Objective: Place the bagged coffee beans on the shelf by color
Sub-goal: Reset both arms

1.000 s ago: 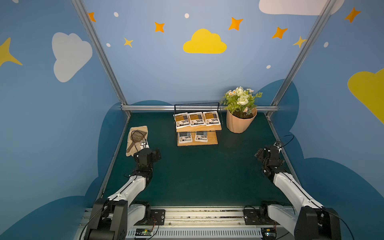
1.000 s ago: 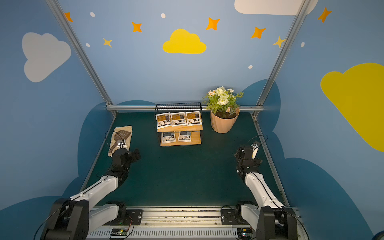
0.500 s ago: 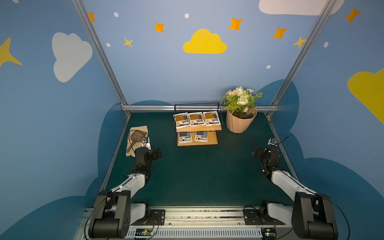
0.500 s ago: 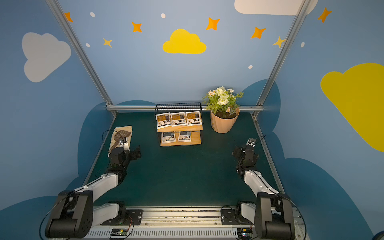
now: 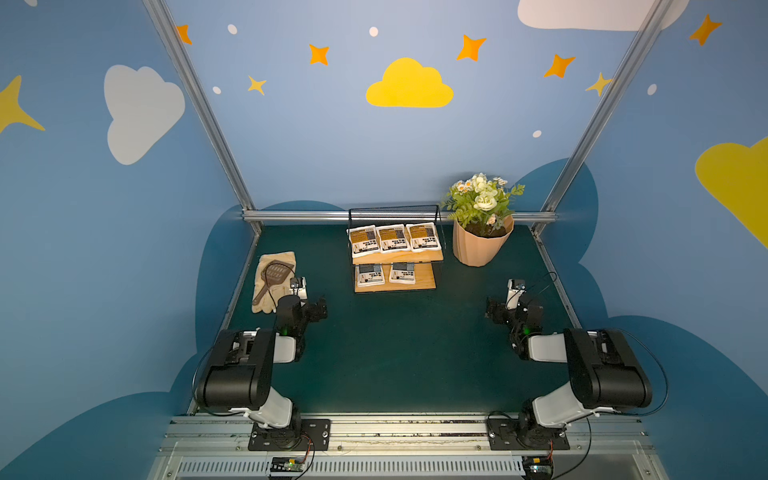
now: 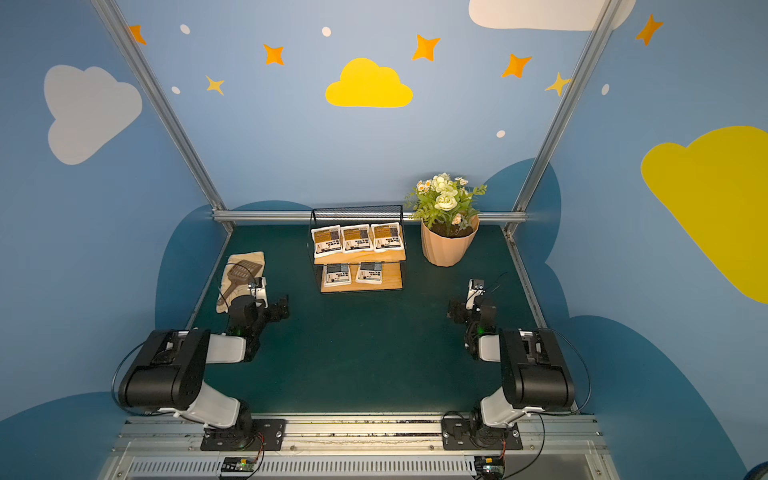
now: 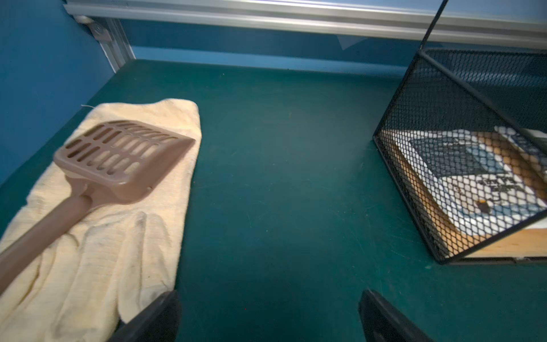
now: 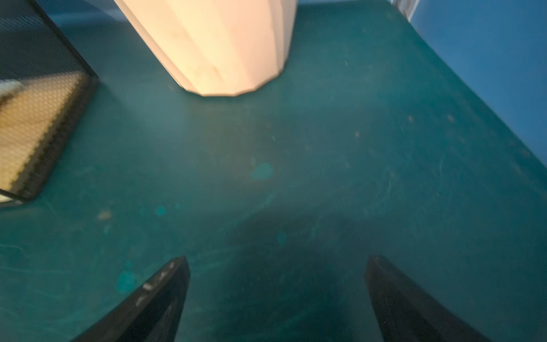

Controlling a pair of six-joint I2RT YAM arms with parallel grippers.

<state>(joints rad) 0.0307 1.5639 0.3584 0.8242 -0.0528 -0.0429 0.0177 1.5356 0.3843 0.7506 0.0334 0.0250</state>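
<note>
Just above centre frame in both top views, the small two-tier black wire-mesh shelf with light wooden boards holds three white puffy yellow-brown-panelled coffee pouches on its upper board and two grey-blue-panelled pouches below. With one colour per tier, sorting looks complete. The left gripper and right gripper sit lower, well apart from it, jaws spread and empty, seemingly with nothing left to carry.

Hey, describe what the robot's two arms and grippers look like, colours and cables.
The left arm and right arm match: bulky black joint housings joined by smooth white links, thin black cables looping alongside, and a small green light near each wrist. The left gripper and right gripper have black, tapering, pointed fingers.
</note>
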